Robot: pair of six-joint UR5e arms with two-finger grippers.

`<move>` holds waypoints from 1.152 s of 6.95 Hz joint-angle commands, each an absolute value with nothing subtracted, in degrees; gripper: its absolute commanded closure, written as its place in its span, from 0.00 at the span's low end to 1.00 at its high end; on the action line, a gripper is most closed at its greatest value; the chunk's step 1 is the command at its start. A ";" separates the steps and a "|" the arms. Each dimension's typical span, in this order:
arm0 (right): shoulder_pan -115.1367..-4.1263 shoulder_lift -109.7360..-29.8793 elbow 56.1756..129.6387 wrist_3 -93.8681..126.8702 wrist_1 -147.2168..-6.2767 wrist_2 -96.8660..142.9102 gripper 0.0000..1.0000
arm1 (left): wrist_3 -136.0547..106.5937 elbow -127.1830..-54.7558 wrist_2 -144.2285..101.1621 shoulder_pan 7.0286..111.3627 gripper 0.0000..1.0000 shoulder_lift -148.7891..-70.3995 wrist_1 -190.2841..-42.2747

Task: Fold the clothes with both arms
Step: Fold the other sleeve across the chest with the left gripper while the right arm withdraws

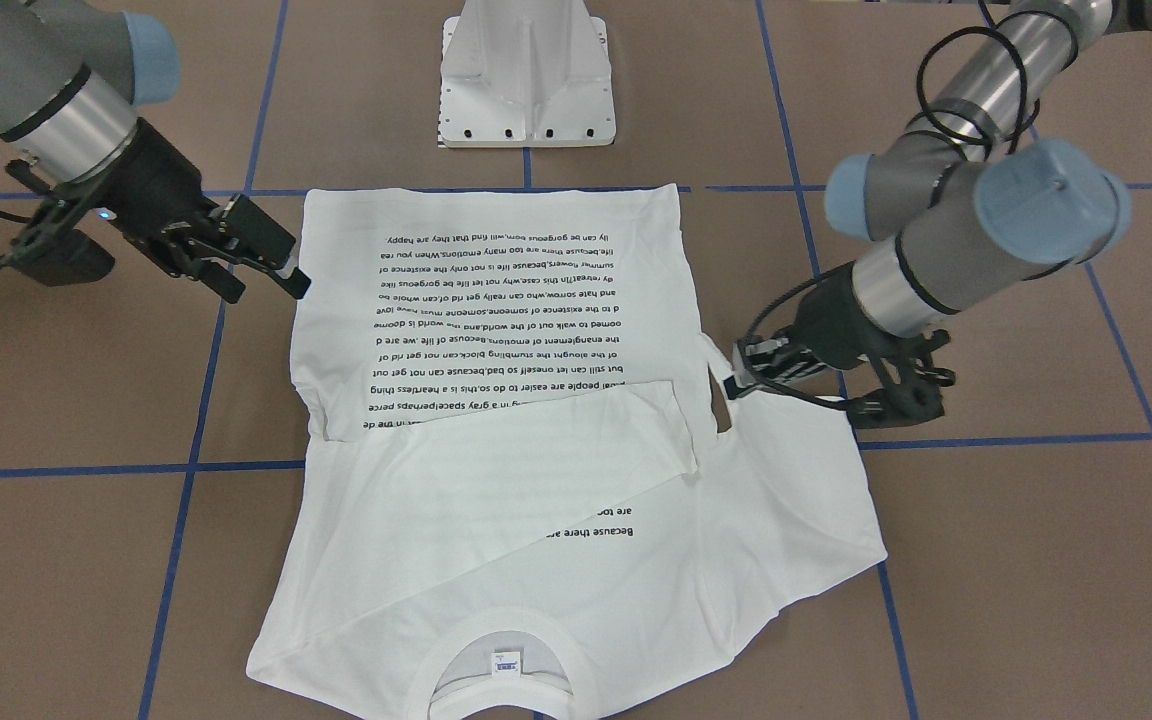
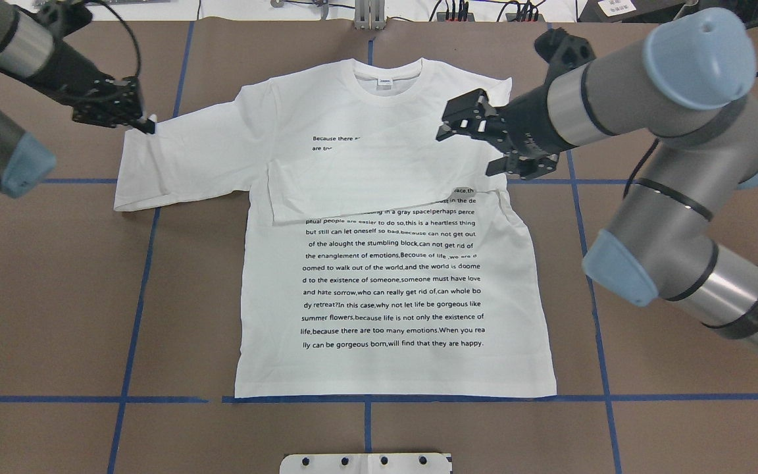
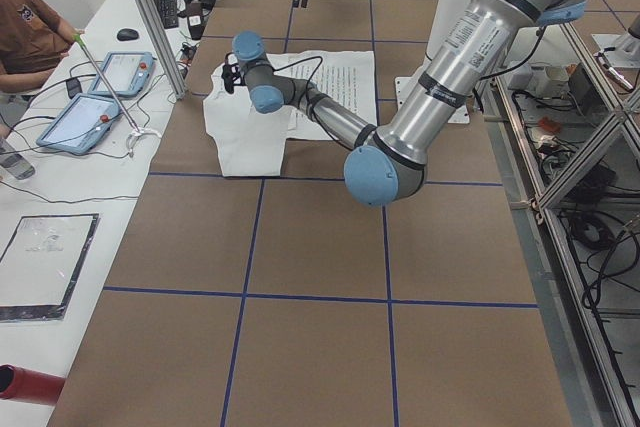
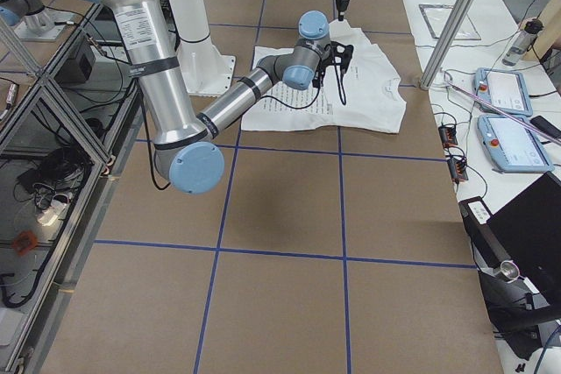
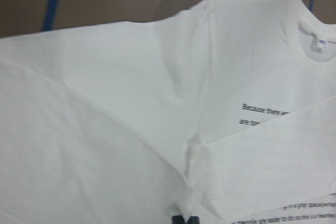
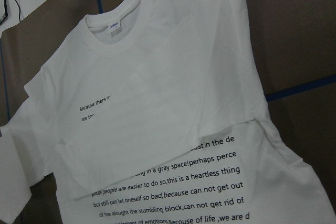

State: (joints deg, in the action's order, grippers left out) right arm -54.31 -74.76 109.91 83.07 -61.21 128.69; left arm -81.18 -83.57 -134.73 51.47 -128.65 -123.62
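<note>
Gripping the cuff of the outstretched left sleeve (image 2: 175,158), the left gripper (image 2: 144,124) is clamped on cloth at the far left of the shirt (image 2: 392,289), which lies flat on the table (image 2: 56,296), print up, collar (image 2: 389,69) far. The sleeve's length runs left to right, so the chest lies to the right of the clamp. The right gripper (image 2: 466,153), fingers apart and empty, hovers over the shirt's right side, so the fold looks to be the left arm's.

Brown tabletop (image 2: 56,296) with blue tape grid (image 2: 56,399), white side bench (image 3: 50,187) alongside.
</note>
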 commanded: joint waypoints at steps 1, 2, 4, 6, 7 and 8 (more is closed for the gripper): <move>-58.09 -81.28 110.92 77.79 -61.08 131.31 0.00 | -91.37 -79.05 -122.31 40.74 1.00 -143.88 -123.40; -58.10 -82.43 110.83 77.78 -61.00 130.96 0.00 | -94.10 -70.40 -118.25 37.21 1.00 -152.84 -123.49; -59.41 -84.71 111.44 77.70 -61.08 131.22 0.00 | -94.57 -63.73 -106.65 29.65 1.00 -158.64 -125.49; -59.94 -85.17 111.18 77.70 -61.08 131.13 0.00 | -94.57 -59.33 -101.27 25.94 1.00 -159.61 -129.54; -59.94 -85.17 111.01 77.70 -61.08 131.13 0.00 | -94.57 -58.63 -101.16 25.84 1.00 -159.87 -129.81; -59.85 -85.08 110.92 77.70 -61.08 131.05 0.00 | -94.66 -58.10 -99.42 25.84 1.00 -160.05 -130.60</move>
